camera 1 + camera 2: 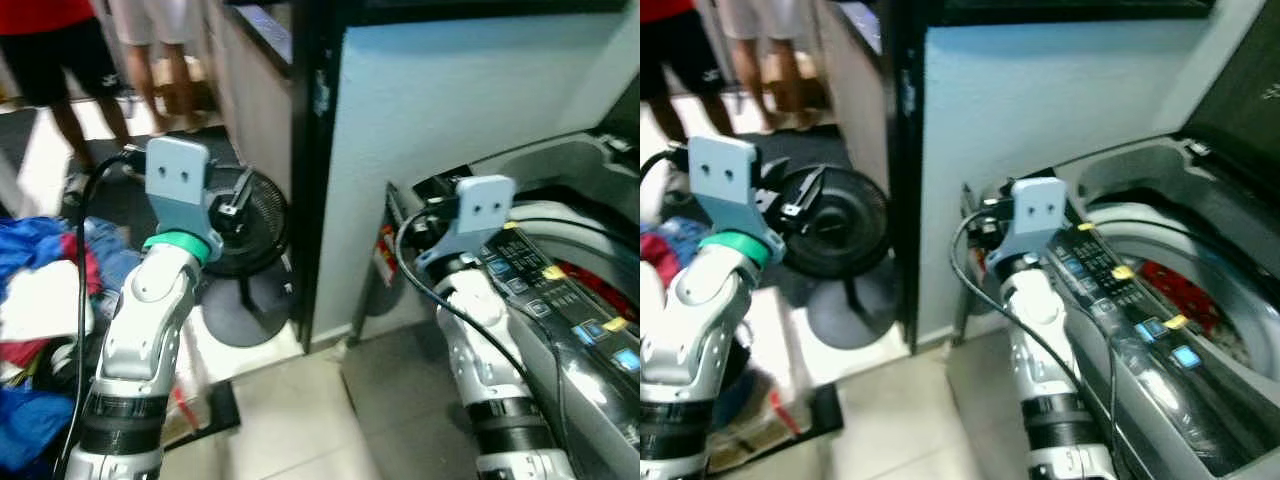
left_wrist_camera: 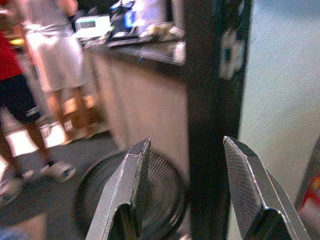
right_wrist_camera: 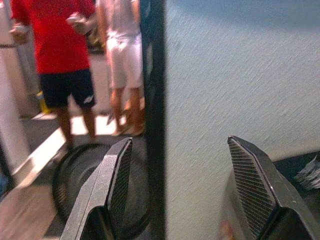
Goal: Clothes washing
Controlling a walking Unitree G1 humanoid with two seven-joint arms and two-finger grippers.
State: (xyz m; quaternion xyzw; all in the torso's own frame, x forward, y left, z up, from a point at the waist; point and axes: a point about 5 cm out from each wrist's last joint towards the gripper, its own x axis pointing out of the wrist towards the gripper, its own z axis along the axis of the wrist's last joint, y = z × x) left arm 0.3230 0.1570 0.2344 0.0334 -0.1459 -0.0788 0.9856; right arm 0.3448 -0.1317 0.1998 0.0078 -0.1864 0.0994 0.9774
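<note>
An open top-loading washing machine [image 1: 1140, 330] stands at the right, with a red garment [image 1: 1168, 285] in its drum. On the left lies a pile of blue, red and white clothes [image 1: 40, 290]. My left gripper [image 2: 186, 142] is raised in front of a black floor fan [image 1: 250, 230]; it is open and holds nothing. My right gripper [image 3: 180, 140] is up beside the machine's far left corner, facing the pale wall [image 1: 450, 90]. It is open too, with nothing between its fingers.
A black vertical post [image 1: 315, 150] divides the pale wall from a counter [image 2: 145, 95]. Two people [image 3: 85, 55] stand at the back left beyond the fan. Tiled floor [image 1: 300, 410] lies between my arms.
</note>
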